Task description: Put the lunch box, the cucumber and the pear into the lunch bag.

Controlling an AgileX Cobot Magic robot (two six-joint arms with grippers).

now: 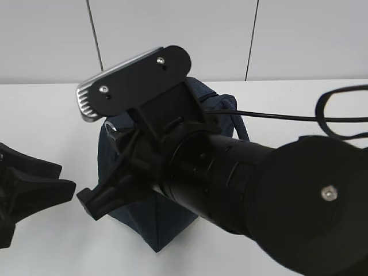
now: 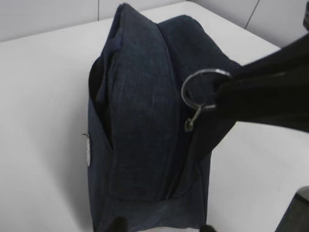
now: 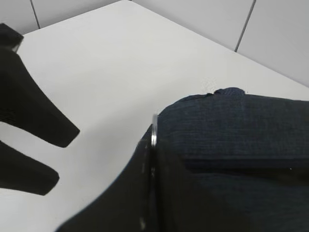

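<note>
Right arm across the front, lunch bag just beyond it

Nearest the exterior view, my right forearm (image 1: 276, 190) fills the foreground, slanting left toward the lunch bag (image 1: 155, 221). My right gripper (image 3: 152, 145) has its fingers pressed together on the metal ring pull (image 2: 200, 89), at the bag's top edge beside the zipper. The navy bag stands upright on the white table (image 1: 46, 115), directly beneath and beyond those fingers; its top flap lies folded over, so I cannot see inside. My left gripper (image 1: 34, 187) hangs just left of the bag, fingers (image 3: 34, 113) apart, clear of the fabric and holding nothing.
</note>
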